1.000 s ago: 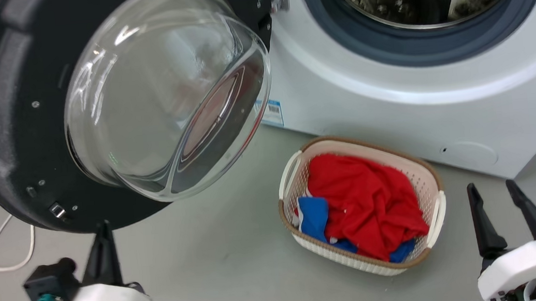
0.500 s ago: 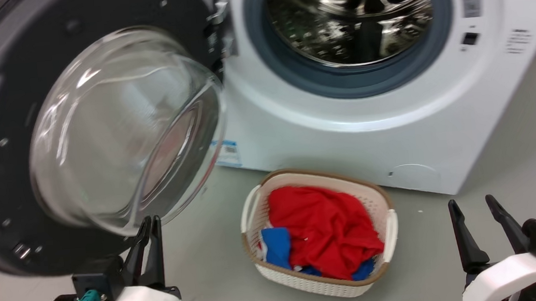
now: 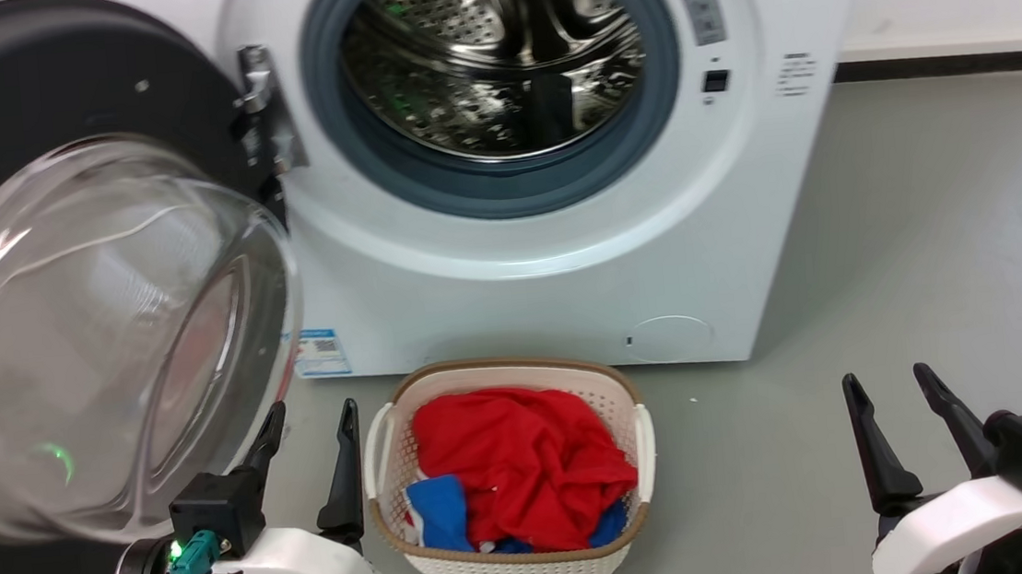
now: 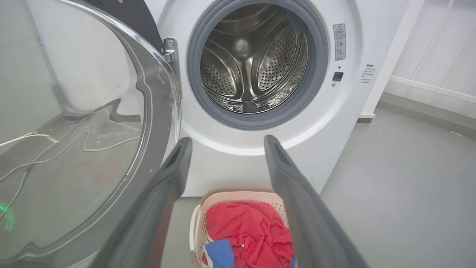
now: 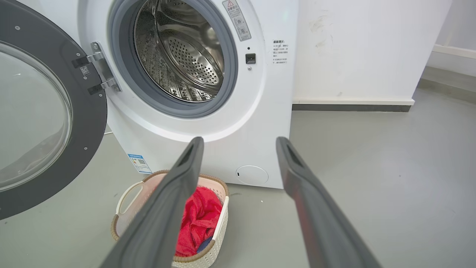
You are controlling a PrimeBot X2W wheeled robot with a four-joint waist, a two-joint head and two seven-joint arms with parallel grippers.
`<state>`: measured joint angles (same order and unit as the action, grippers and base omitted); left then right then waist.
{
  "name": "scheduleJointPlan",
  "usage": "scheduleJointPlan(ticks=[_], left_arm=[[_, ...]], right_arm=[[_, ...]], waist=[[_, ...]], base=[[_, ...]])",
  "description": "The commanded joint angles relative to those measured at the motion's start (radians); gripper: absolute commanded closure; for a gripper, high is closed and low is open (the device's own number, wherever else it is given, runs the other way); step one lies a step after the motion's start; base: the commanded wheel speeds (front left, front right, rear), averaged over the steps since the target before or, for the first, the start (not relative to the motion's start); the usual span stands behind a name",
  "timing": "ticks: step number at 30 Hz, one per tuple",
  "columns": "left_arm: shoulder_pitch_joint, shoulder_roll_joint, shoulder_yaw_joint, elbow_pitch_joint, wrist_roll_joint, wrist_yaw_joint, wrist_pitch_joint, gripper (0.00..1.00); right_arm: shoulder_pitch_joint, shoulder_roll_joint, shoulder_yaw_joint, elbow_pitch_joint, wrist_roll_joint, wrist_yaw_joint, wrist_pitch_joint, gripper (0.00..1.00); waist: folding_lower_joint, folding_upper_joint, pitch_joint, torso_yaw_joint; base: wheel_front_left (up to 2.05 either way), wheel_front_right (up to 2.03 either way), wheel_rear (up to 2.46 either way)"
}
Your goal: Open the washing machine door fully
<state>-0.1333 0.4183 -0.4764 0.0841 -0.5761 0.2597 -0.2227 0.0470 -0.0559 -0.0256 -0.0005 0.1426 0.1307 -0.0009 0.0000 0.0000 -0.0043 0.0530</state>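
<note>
Left tool (image 3: 314, 409), right tool (image 3: 885, 375): spread, empty

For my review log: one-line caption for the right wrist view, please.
Open right hand faces the washer, door swung wide, basket of clothes below.

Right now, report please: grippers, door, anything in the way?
Left gripper open, right gripper open, both empty. Door wide open. Basket before machine.

Head view looks down, wrist views forward from low; all share the washing machine (image 3: 522, 304) and basket (image 3: 517, 568).
</note>
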Motion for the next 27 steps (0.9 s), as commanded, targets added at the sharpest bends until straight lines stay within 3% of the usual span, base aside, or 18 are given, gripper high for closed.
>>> scheduleJointPlan(ticks=[1,11,27], left_arm=[[-0.006,-0.005,0.005,0.017,0.001,0.005,-0.008,0.00],[0.029,-0.015,0.022,0.072,0.007,0.012,-0.030,0.00],[0.031,-0.021,0.047,0.066,0.022,0.019,-0.040,0.00]], right_arm=[[0.004,-0.001,0.003,-0.004,-0.002,0.000,-0.006,0.00],[0.023,-0.005,0.010,-0.007,-0.004,0.000,-0.015,0.00],[0.016,-0.010,0.006,-0.019,-0.011,0.000,-0.022,0.00]], waist=[[0.0000,0.0000,-0.005,-0.035],[0.0000,0.0000,-0.010,-0.083],[0.0000,0.0000,-0.004,-0.091]], base=[[0.00,0.00,0.00],[0.00,0.00,0.00],[0.00,0.00,0.00]])
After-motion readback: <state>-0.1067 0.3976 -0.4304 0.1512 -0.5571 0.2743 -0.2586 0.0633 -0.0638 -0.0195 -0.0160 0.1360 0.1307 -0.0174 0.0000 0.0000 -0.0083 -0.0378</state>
